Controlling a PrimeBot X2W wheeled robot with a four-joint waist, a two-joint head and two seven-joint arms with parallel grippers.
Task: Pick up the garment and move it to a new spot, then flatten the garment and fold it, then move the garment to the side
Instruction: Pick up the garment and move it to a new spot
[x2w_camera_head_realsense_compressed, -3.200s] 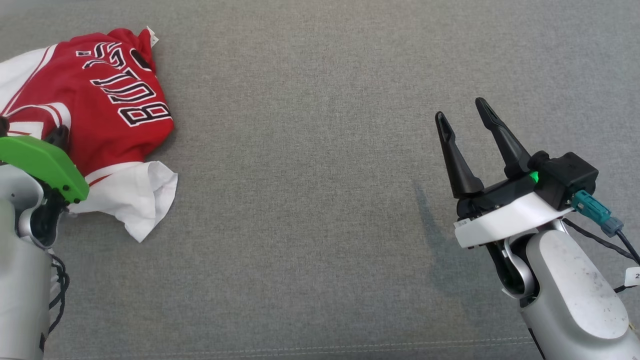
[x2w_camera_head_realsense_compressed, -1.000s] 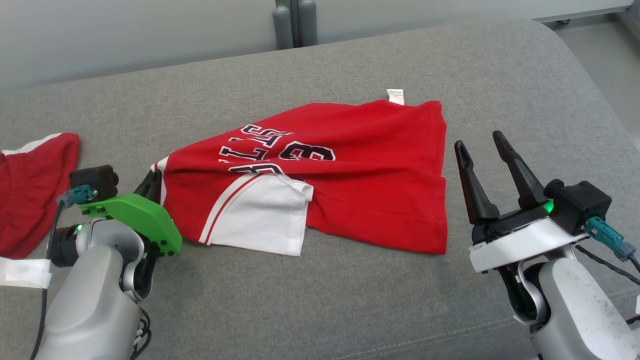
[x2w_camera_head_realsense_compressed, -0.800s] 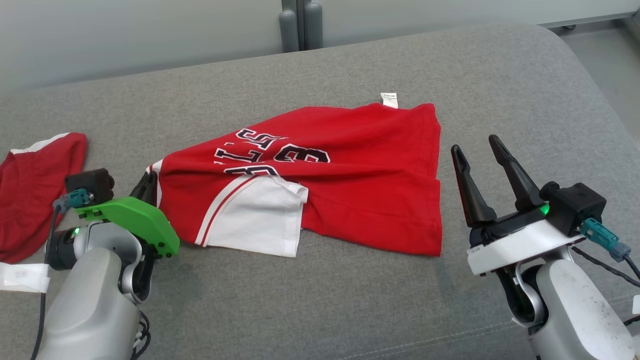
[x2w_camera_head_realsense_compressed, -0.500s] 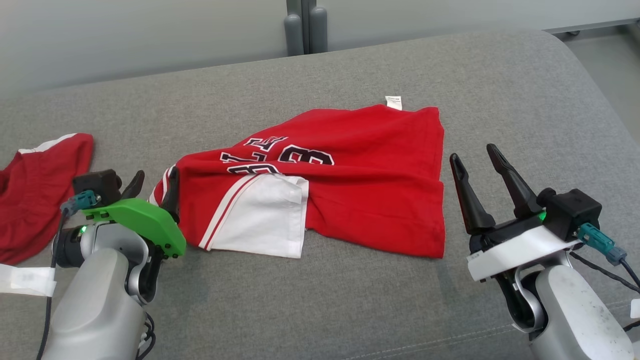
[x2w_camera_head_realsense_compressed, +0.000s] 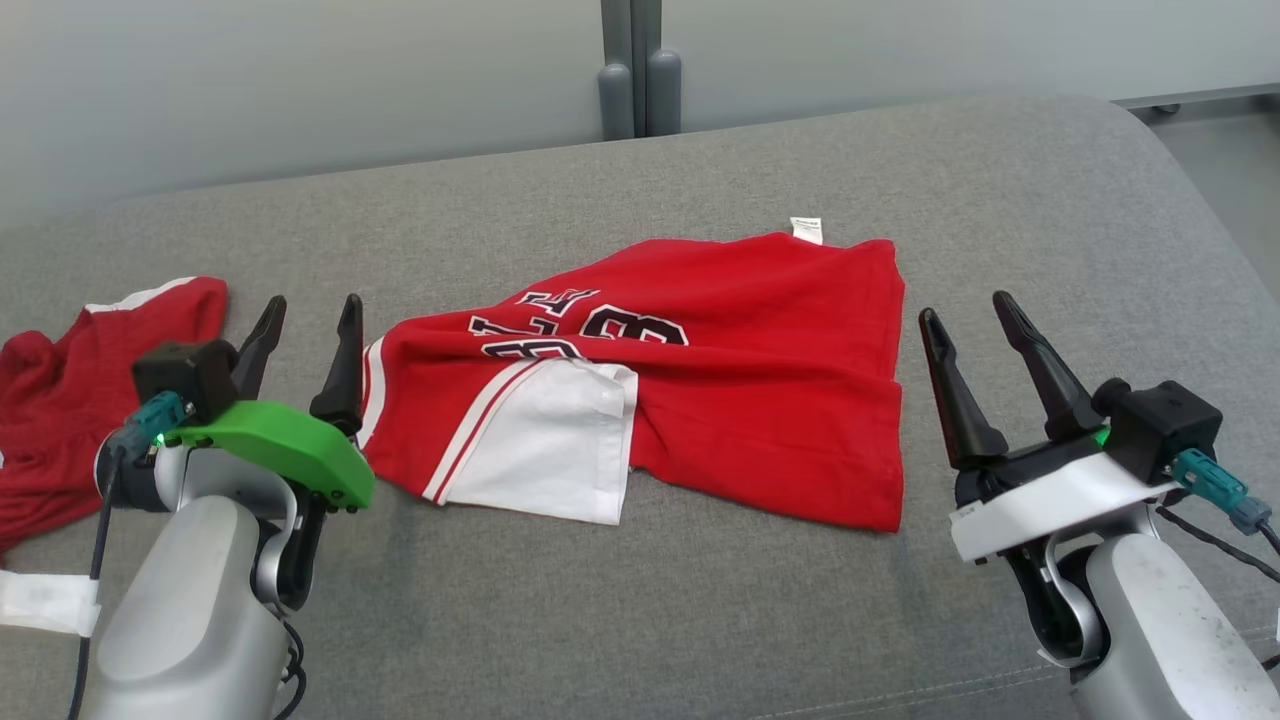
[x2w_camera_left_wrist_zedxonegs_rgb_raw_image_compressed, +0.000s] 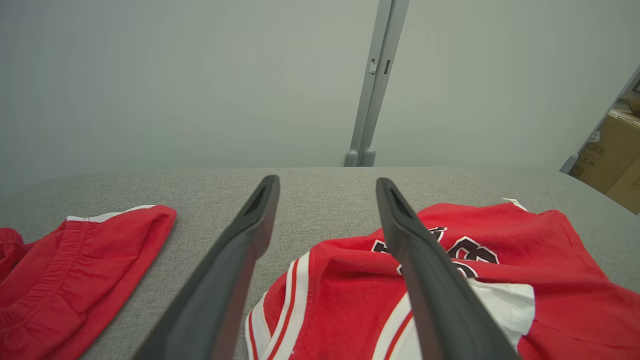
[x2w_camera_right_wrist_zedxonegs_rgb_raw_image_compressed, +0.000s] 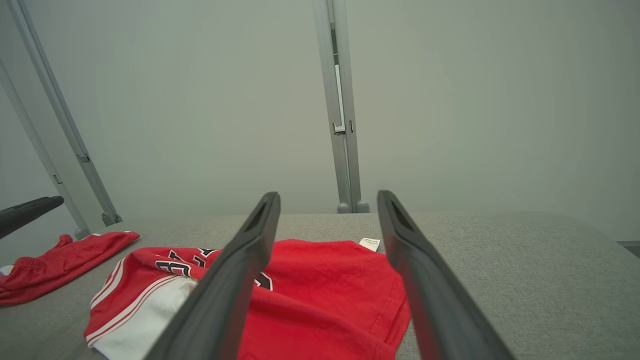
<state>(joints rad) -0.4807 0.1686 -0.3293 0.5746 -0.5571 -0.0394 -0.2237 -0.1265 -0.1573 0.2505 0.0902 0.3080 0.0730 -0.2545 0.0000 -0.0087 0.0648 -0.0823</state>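
Spread where a few seconds ago it was bunched up by the left arm, the red jersey (x2w_camera_head_realsense_compressed: 720, 370) now lies across the middle of the grey upholstered cushion (x2w_camera_head_realsense_compressed: 700, 600), between the two arms and well clear of the red shorts (x2w_camera_head_realsense_compressed: 80, 390) at the cushion's left end (the head camera has also lifted and swung, so part of that apparent travel is the view's own). A second ago the left hand (x2w_camera_head_realsense_compressed: 312, 300) was pinched shut on the jersey's striped edge; it has since let go. Its fingers now stand wide apart and empty, just beside that edge, with nothing between them in the left wrist view. The right hand (x2w_camera_head_realsense_compressed: 964, 306) is equally wide and holds nothing, parked just off the jersey's right side. By the look of it the carry to a new spot is finished and flattening comes next. The cloth is far from flat: a ridge runs through the dark lettering and hides part of it. The white sleeve (x2w_camera_head_realsense_compressed: 550, 445) is doubled over the front, and the lower right corner is creased. The small white label (x2w_camera_head_realsense_compressed: 806, 229) sticks out past the far edge, a handy marker for that hem.
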